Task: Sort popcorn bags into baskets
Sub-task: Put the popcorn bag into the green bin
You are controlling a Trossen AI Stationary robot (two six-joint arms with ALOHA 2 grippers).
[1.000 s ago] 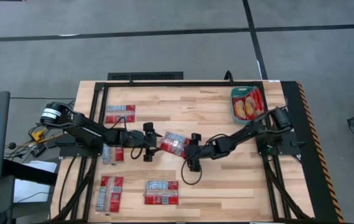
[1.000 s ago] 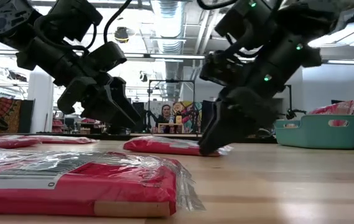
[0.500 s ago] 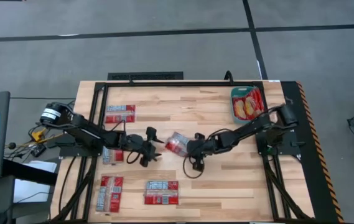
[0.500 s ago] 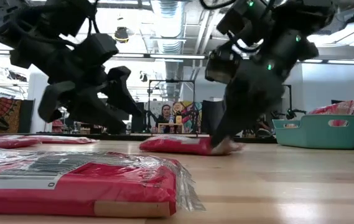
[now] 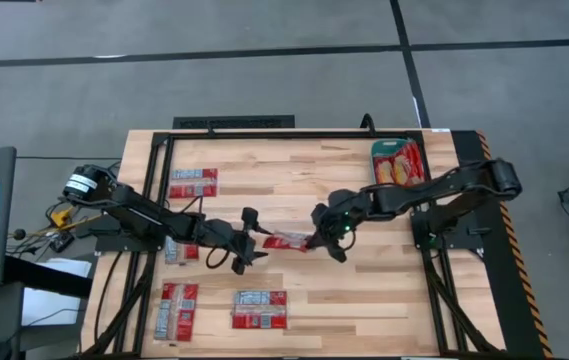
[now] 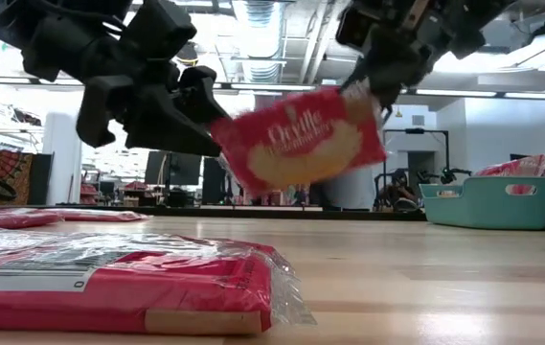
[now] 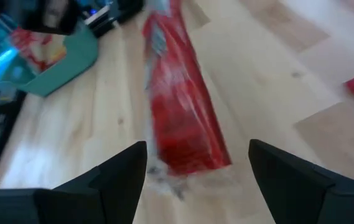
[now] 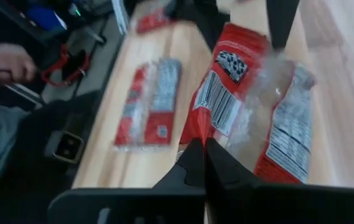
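Fingers of the right end effector (image 5: 316,238) are clamped together on one edge of a popcorn bag (image 6: 301,149), which hangs tilted in the air above the surface (image 5: 324,300), its yellowish picture facing the low camera. Just beside that raised bag, on the side away from the teal basket (image 5: 380,175), the left end effector (image 5: 251,238) hovers with its fingers (image 7: 117,171) spread apart and gripping nothing. The basket stands at the far right corner of the surface, well apart from the raised bag, and already holds red packets (image 5: 398,168). Other bags lie flat on the surface, all on the far side of the raised bag from the basket: one (image 5: 193,184) near the far edge, one (image 5: 260,309) under the left arm and two (image 5: 178,309) near the front edge. In the right wrist view a person's hand (image 8: 5,61) shows beyond the surface's edge.
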